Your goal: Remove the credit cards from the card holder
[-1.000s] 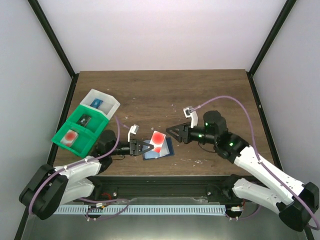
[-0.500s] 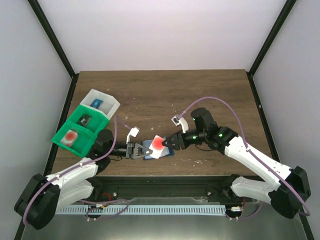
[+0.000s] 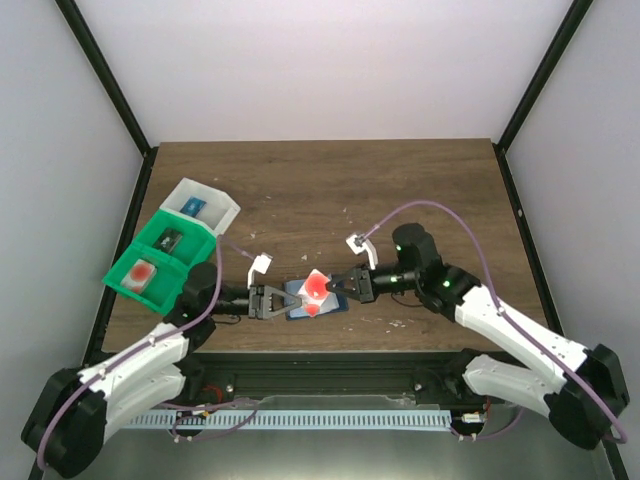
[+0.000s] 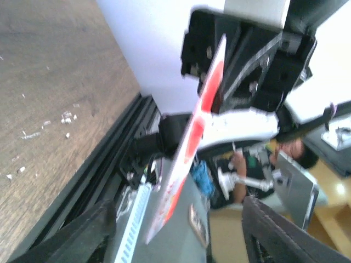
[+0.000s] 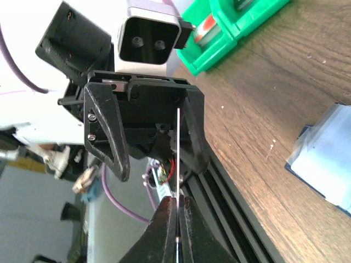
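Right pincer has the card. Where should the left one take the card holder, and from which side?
Its left-hand edge, coming in low from the left: the card holder lies flat and thin on the table, and the open left pincer is on that side.

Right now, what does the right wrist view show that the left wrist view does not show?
Only the right wrist view: the card holder lying flat on the table, and the green bin. Only the left wrist view: the red-orange blotch on the face of the credit card. Both: that card, pinched in the shut right end effector and standing between the jaws of the open left end effector, and the table.
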Robot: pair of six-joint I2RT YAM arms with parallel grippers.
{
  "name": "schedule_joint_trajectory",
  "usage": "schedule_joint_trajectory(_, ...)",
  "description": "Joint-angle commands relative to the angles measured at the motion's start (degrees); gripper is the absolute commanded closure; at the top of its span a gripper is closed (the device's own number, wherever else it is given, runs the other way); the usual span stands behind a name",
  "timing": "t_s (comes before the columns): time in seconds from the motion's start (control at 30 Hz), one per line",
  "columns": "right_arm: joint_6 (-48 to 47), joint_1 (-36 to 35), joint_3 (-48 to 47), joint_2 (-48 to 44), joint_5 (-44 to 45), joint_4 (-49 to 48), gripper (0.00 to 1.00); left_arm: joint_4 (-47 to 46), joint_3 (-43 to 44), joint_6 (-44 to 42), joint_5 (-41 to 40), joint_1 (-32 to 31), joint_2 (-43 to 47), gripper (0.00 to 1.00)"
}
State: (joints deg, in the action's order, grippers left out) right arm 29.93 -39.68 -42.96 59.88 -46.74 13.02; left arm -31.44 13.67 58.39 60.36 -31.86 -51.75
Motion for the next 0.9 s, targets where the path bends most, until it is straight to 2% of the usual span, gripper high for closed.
schedule_joint_trajectory(0.0,10.21,0.36,4.23,-4.73,3.76,-11.96,1.0,3.33,1.69,3.24,-11.96,0.26,6.04,0.32)
schedule_joint_trajectory(0.2,20.24,0.32,5.27,-3.7,7.62,-21.38,0.99,-1.35,-0.93,8.11,-21.28,0.22,11.4,0.31)
schedule_joint_trajectory(0.37,33.35,0.33,10.05,-2.46,10.9,-36.31,0.99,-9.82,-2.18,12.5,-21.7,0.29,7.26,0.31)
schedule_joint_trajectory(0.5,37.18,0.3,10.93,-0.01,12.01,-42.51,1.0,-13.07,-2.42,15.28,-23.09,0.22,4.68,0.33)
schedule_joint_trajectory(0.53,37.1,0.28,10.61,0.32,12.21,-42.38,1.0,-14.51,-2.55,16.0,-23.32,0.2,4.38,0.37)
schedule_joint_trajectory(0.67,36.67,0.31,10.4,0.94,12.86,-41.2,0.99,-16.45,-2.67,17.11,-25.06,0.24,4.2,0.66)
schedule_joint_trajectory(0.87,37.35,0.28,12.18,0.44,13.53,-41.44,1.0,-17.65,-2.97,17.35,-25.87,0.13,3.5,1.0)
